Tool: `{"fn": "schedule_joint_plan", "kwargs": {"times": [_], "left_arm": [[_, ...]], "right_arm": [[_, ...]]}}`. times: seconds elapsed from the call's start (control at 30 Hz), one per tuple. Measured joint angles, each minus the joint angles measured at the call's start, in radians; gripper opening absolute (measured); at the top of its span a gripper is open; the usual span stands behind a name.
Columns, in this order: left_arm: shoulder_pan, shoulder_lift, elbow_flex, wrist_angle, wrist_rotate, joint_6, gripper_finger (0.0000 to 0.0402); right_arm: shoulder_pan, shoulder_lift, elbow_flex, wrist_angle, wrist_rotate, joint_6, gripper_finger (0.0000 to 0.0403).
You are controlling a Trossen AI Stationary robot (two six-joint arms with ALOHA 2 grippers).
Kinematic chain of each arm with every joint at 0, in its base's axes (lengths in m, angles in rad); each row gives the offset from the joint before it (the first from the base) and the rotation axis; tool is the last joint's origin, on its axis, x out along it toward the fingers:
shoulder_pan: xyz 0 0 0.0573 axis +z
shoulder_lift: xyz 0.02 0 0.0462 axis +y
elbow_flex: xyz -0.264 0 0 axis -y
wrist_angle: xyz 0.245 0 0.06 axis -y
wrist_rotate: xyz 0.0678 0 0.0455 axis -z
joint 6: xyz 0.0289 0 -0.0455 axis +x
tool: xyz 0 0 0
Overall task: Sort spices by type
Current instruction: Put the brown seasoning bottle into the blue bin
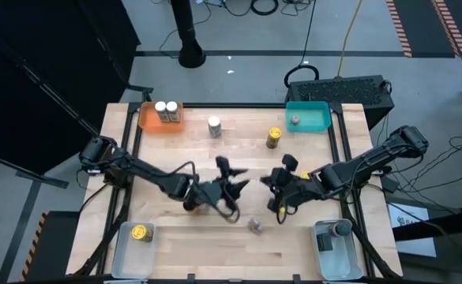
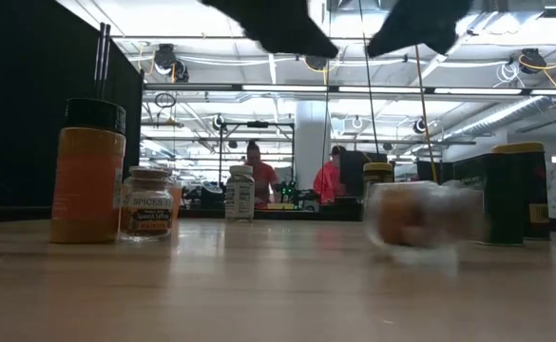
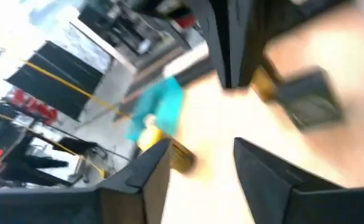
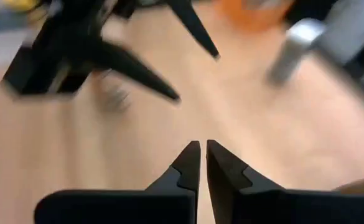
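A blurred jar lies loose at six o'clock, held by neither hand: my left gripper gapes empty, my right gripper is pinched closed on nothing.

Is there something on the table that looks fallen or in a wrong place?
Yes. One small jar lies loose on the bare wood below both grippers, outside every tray, and the low view shows it blurred, as if rolling. The other jars stand upright.
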Motion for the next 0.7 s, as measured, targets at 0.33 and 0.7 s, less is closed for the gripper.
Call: {"fn": "schedule_joint_plan", "kwargs": {"times": [0.33,0.7], "left_arm": [[-0.108,-0.030,-0.002,-0.240,0.044,-0.227,0.0177],[-0.161,-0.030,-0.003,-0.239,0.236,-0.262,0.0177]], "right_arm": [[0.203,0.166,0.001,0.268,-0.670,0.196,0.0000],[0.279,0.477,0.014,0.474,-0.749,0.442,0.0000]]}}
